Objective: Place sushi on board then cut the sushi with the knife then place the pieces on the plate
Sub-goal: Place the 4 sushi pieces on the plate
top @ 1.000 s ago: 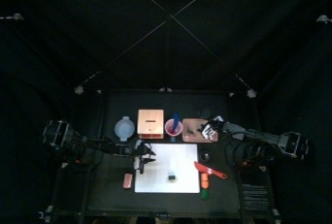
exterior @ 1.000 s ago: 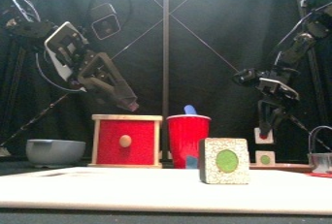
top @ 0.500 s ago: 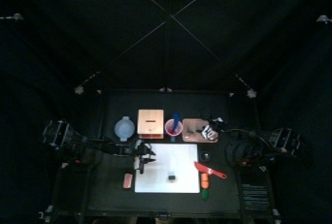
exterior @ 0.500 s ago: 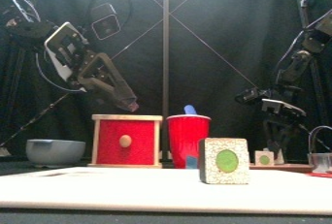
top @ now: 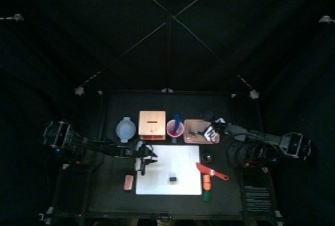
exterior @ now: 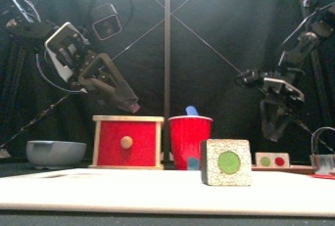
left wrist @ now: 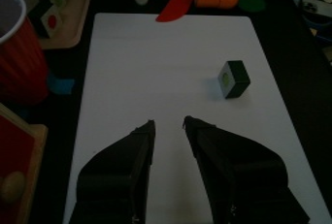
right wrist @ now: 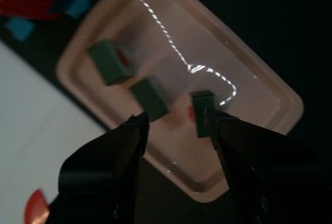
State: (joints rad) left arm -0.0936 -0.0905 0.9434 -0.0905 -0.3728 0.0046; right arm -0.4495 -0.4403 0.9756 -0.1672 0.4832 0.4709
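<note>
Top view: the white cutting board [top: 181,163] has wide bare room around the one sushi piece [exterior: 228,161] standing near its middle, while the pink tray [right wrist: 247,82] behind it holds three pieces. That piece looks light, stiff and blocky, best pinched across its flat sides. The left end effector [left wrist: 169,123] over the board and the right end effector [right wrist: 176,121] over the tray both hang open and empty.

top: high, looking down; front: table level, near; wrists: close above; top, left wrist share white board [top: 177,165]
</note>
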